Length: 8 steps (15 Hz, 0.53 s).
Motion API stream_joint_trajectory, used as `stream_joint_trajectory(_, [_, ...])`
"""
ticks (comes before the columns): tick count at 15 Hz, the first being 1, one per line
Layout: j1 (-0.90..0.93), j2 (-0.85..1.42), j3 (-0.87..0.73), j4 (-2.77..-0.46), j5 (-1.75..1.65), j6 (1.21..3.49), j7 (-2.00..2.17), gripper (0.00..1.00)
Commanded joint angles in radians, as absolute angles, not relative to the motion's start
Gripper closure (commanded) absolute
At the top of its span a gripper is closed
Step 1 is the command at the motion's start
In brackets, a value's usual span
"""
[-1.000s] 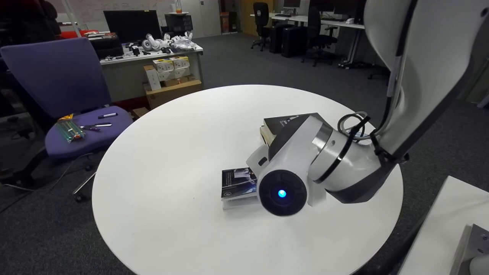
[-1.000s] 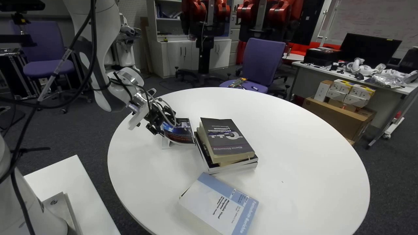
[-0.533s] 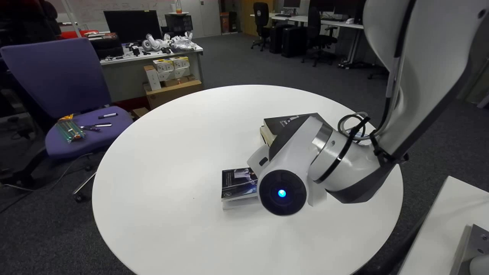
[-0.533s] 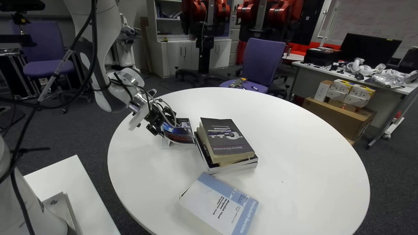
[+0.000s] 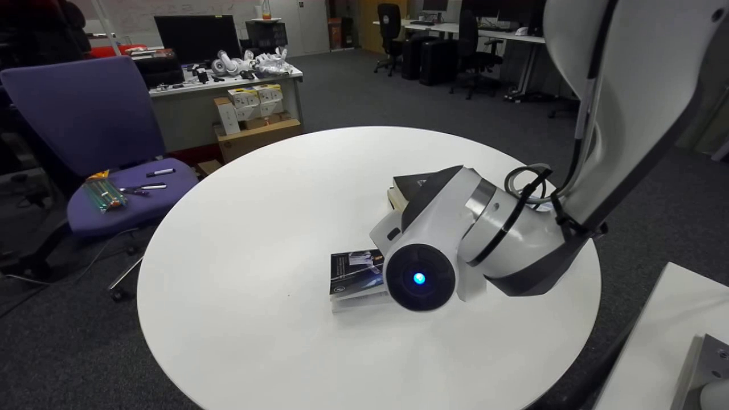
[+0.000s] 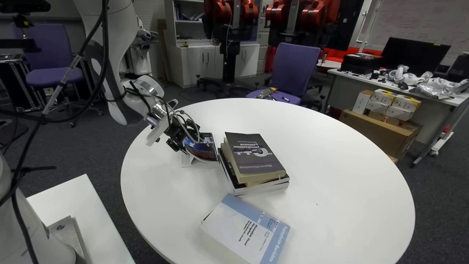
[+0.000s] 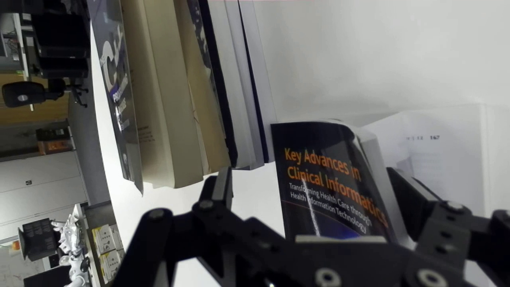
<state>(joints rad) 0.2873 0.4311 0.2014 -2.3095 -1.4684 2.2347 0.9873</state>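
Clinical informatics book lies between a stack of books and the edge of the round surface, just beside the stack; its cover and upper pages are raised off the lower ones. The tool is released, fingers spread wide: in the wrist view one stands clear of the cover, the other seems to reach between the parted pages.

1 dark book (partly open)

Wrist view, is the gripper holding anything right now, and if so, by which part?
Nothing is held: the gripper stands open, with part of the Key Advances in Clinical Informatics book between its fingers and a visible gap on one side.
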Motion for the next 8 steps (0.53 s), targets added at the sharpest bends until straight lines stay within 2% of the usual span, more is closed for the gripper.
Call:
stream_joint_trajectory(1, [0.271,0.384,0.217,-2.312,-1.457,2.211,0.963,0.0])
stream_joint_trajectory(8, [0.274,0.378,0.219,-2.298,-1.45,2.204,0.951,0.0])
